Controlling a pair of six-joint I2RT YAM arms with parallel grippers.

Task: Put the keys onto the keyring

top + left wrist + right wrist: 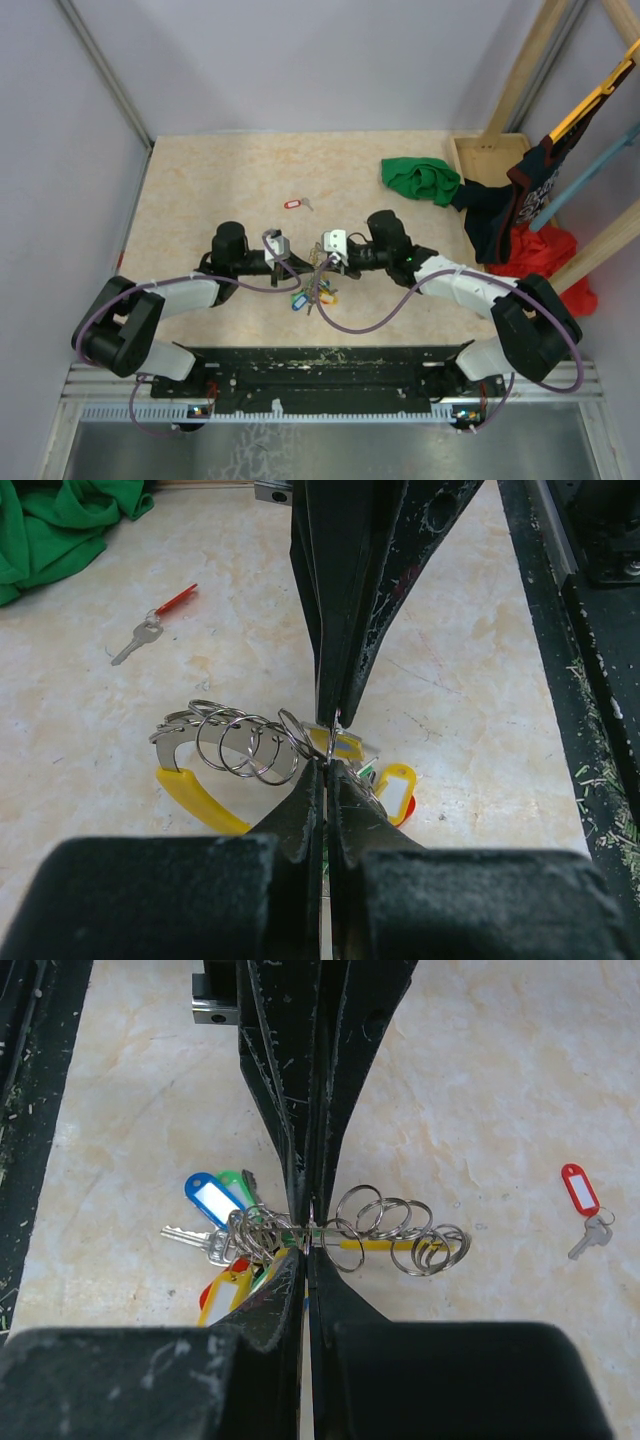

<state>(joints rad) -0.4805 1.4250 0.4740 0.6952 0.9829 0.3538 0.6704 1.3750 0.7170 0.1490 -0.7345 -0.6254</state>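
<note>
Beige marbled tabletop [200, 180], centre: left gripper [325, 770] and right gripper [305, 1255] meet tip to tip, both clamped shut on the keyring [262, 1228]; whether a key is pinched too cannot be told. Probable step: threading, which next needs one gripper steadying the keyring while the other feeds a key on.

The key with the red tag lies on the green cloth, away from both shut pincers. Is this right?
No. The key with the red tag lies on the table, apart from the green cloth; the top external view shows it. The rest holds.
</note>
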